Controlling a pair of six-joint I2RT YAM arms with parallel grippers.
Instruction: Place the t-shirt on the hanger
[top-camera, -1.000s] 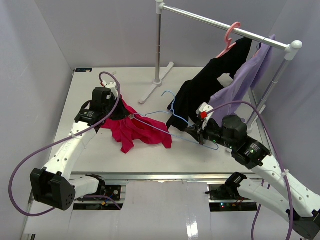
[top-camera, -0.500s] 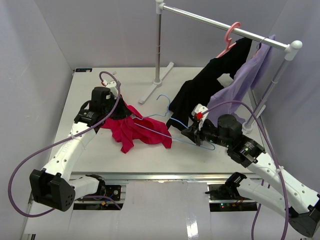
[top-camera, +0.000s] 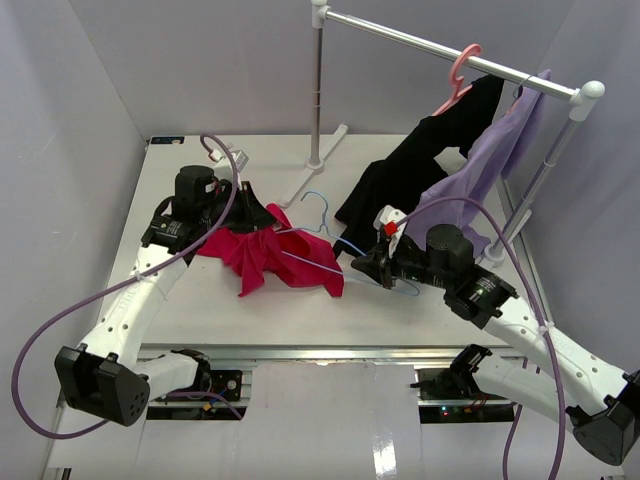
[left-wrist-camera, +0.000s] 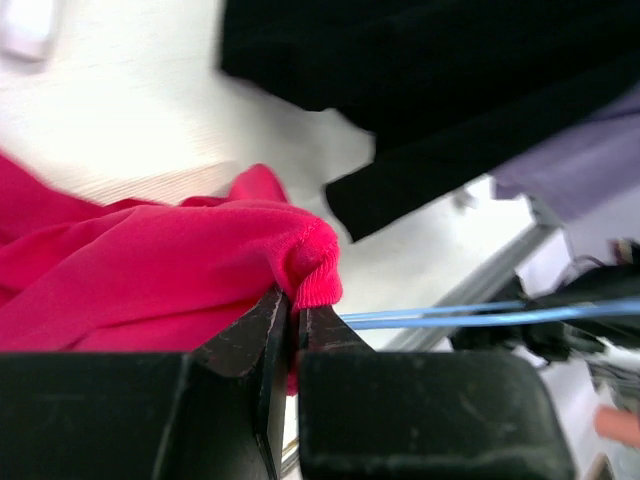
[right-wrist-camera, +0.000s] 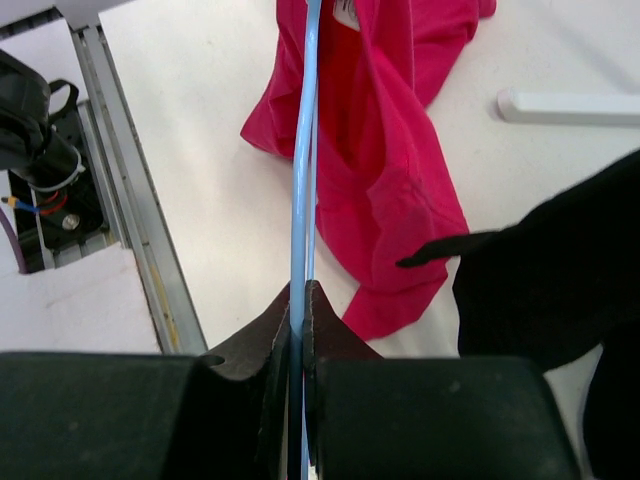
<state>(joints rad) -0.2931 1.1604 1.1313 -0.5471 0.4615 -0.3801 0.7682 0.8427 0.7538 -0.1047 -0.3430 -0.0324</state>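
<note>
White table (top-camera: 260, 160): crumpled red t-shirt (top-camera: 285, 262) pinched by L gripper (left-wrist-camera: 295, 308); R gripper (right-wrist-camera: 302, 300) pinches hanger (right-wrist-camera: 303, 150).

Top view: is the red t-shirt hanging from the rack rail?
No, the t-shirt lies crumpled on the table; only the black garment and purple garment hang from the rail.

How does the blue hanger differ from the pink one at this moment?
The blue hanger is thin wire; the pink hanger is thicker. The blue one is pinched in the right gripper, low over the table; the pink one hooks on the rail. The pink one carries the black garment; the blue one has its left end inside the t-shirt. Both have hooked tops.
</note>
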